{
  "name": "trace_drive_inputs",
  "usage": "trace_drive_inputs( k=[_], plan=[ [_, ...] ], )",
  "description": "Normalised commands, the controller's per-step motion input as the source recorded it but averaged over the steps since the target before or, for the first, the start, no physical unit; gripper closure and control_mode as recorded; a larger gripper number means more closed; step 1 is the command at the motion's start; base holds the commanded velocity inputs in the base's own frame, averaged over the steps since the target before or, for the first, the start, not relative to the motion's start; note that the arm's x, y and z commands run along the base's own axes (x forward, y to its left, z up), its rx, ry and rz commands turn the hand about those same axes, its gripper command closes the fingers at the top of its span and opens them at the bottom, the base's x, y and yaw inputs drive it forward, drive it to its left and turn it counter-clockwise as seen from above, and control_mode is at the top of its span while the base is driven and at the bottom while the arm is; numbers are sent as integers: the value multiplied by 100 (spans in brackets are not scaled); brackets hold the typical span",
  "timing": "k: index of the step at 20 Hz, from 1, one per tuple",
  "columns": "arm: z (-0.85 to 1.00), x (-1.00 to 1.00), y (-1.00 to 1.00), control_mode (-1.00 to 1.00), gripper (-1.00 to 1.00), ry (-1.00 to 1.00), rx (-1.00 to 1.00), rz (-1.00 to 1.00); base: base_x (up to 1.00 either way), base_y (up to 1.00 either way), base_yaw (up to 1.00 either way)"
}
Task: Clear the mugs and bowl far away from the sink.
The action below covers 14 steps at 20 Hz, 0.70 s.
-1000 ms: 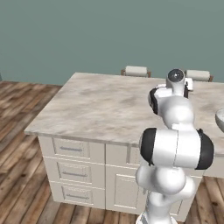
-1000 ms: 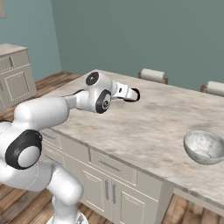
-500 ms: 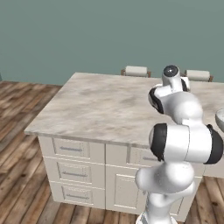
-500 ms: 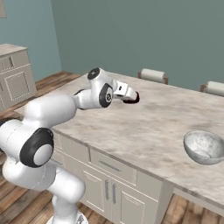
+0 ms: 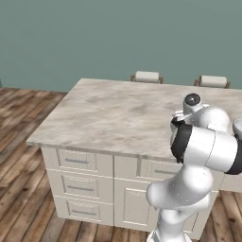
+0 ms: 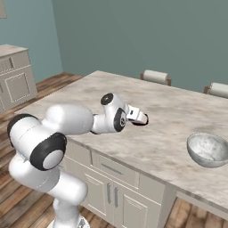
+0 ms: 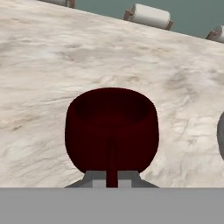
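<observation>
You are carrying the maroon mug [image 7: 111, 130] over the kitchen island [image 6: 169, 116], the jaws closed on its handle, the bowl [image 6: 208, 149] sitting near the island's right end. Next, I judge, you are needing to set it down gently and release.

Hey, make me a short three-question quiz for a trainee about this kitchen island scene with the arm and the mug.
1. True or false: the pincer is shut on the maroon mug.
2. What colour is the wall? A) teal B) yellow C) white
3. Fill in: the marble bowl rests on the ____.

Key: 1 true; 2 A; 3 island countertop.
</observation>
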Motion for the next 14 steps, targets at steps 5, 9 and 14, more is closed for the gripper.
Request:
trace_drive_inputs(
  k=[5, 9, 14],
  plan=[
    [-36, 6, -30, -100, 100, 0, 5, 0, 0, 0, 0],
    [-2, 38, -14, -100, 100, 0, 5, 5, 0, 0, 0],
    [-12, 45, -12, -100, 100, 0, 4, 7, 0, 0, 0]
  ],
)
